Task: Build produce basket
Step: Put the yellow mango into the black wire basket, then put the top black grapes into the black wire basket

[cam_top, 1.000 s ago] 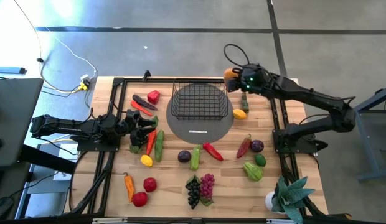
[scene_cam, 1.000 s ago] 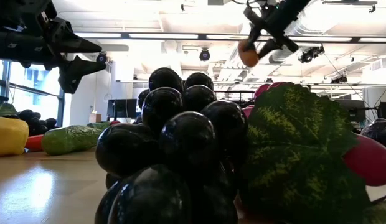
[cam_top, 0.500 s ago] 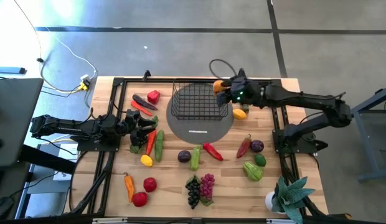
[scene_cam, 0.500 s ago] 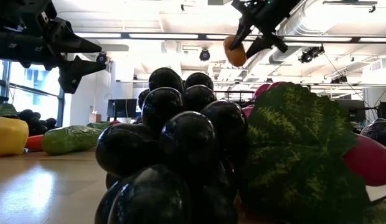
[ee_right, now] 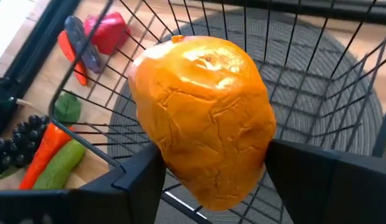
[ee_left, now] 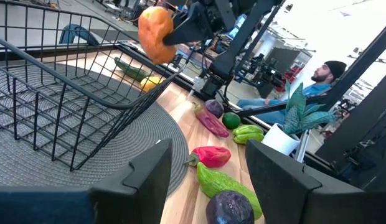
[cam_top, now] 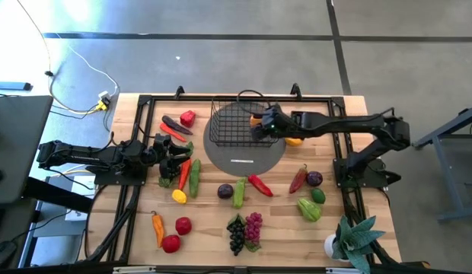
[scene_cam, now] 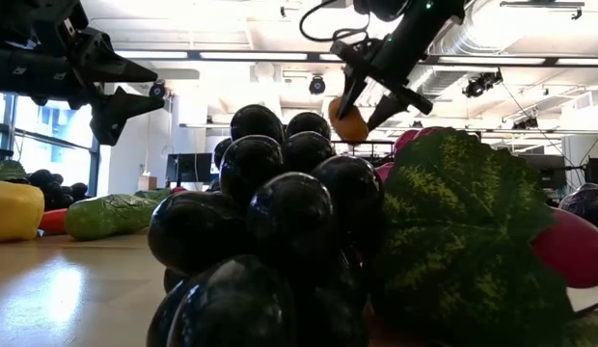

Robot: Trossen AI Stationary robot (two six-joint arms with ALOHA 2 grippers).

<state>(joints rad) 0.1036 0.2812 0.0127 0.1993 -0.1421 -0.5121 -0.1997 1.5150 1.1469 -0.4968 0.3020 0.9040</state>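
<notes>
- Orange pepper (ee_right: 202,118) sits between the right fingers (cam_top: 260,124), which touch both its sides, parted just to its width; we judge they carry it high so it clears the wire rim.
- We see it over the basket (cam_top: 228,129), toward the 3 o'clock wall, ready to drop in.
- Basket rests on a grey mat (cam_top: 243,158) at the desk's (cam_top: 205,228) 12 o'clock, nothing in it yet.
- Left fingers (cam_top: 175,160) wait at 9 o'clock, part open, holding nothing, by the cucumber (cam_top: 195,176).

Overhead looks straight down; low view hugs the tabletop; wrists seemingly share the basket (ee_left: 68,118).
</notes>
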